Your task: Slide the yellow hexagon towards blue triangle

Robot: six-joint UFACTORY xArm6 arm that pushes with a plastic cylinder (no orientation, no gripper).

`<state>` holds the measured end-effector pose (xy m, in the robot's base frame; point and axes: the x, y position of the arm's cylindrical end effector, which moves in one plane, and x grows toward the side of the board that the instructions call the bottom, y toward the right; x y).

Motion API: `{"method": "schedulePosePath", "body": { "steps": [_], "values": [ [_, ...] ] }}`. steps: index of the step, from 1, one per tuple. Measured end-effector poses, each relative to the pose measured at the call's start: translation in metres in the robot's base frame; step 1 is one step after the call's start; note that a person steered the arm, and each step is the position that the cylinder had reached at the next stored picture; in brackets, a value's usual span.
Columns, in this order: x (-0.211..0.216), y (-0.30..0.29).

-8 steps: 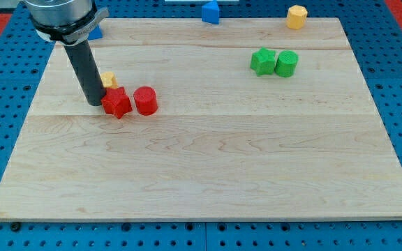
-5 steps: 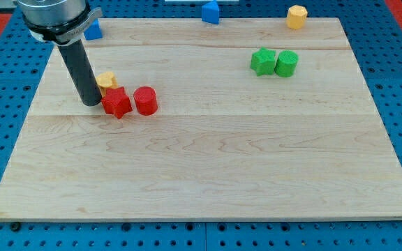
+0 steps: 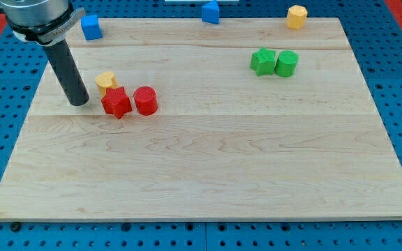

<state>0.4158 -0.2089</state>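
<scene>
Taking twelve o'clock as the view's top: nearest, only pale, smooth-grained wooden counter [image 3: 208, 181]; farther in, toward nine o'clock of the middle, a matte red star-shaped block [image 3: 116, 103] just short of a red cylinder block [image 3: 145, 100] at its three o'clock, with a small yellow block [image 3: 105, 81], shape unclear, close at the star's eleven o'clock.

Just beside the star at its nine o'clock, not touching: my tip [image 3: 79, 103], end of a plain dark rod; no jaws here, so nothing open, nothing gripped.

Farther, toward two o'clock, a green star block [image 3: 262, 61] touching a green cylinder [image 3: 286, 63].

Farthest, along the twelve o'clock edge: blue cube [image 3: 90, 27]; peaked blue triangle [image 3: 210, 12]; faceted yellow hexagon [image 3: 296, 15] at the triangle's three o'clock, well apart from it and from my tip.

Best done, probably, by skirting the green pair, settling at the hexagon's three o'clock side, then pushing toward nine o'clock through its centre; hard, slick-looking blocks likely to spin under an off-centre push; far edge close, so keep the line straight.
</scene>
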Motion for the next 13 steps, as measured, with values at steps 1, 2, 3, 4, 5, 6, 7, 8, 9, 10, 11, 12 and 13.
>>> {"method": "schedulePosePath", "body": {
  "steps": [1, 2, 3, 4, 5, 6, 7, 8, 9, 10, 11, 12, 13],
  "values": [
    [0.000, -0.006],
    [0.000, -0.013],
    [0.000, -0.017],
    [0.000, -0.023],
    [0.000, -0.024],
    [-0.003, -0.025],
    [-0.007, -0.052],
    [-0.027, -0.071],
    [-0.034, -0.095],
    [-0.059, -0.083],
    [-0.083, -0.051],
    [-0.098, 0.015],
    [-0.118, 0.084]
  ]
}}
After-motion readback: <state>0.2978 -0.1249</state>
